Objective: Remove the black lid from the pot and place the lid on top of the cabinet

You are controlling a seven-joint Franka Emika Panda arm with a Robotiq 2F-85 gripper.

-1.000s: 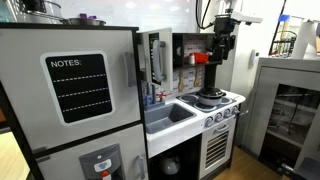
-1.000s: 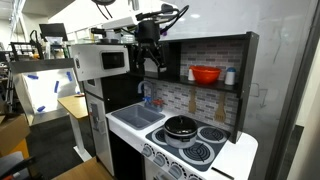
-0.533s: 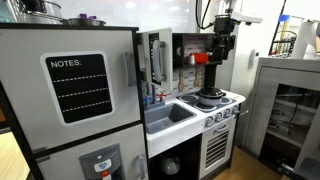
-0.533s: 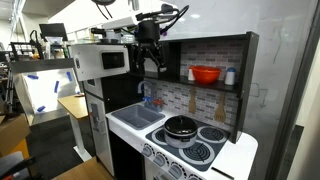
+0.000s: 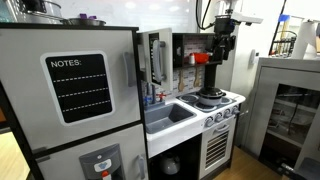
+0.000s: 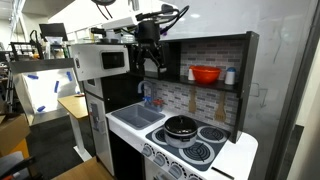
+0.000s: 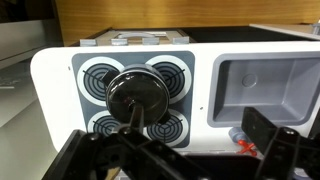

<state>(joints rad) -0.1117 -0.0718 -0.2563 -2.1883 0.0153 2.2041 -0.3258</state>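
Observation:
The black lid (image 7: 140, 97) sits on the black pot (image 6: 181, 126) on the toy stove's burner; the pot also shows in an exterior view (image 5: 210, 97). My gripper (image 6: 152, 66) hangs high above the counter, left of the cabinet shelf and well clear of the pot. It also shows in an exterior view (image 5: 218, 60). In the wrist view the gripper (image 7: 175, 150) is open and empty, with its dark fingers at the bottom corners. The black cabinet top (image 6: 215, 39) is above the shelf.
A red bowl (image 6: 205, 74) stands on the cabinet shelf. The sink (image 7: 265, 85) lies beside the stove, also in an exterior view (image 6: 135, 117). A microwave (image 6: 105, 60) and a fridge with a NOTES board (image 5: 78, 88) stand beyond the sink.

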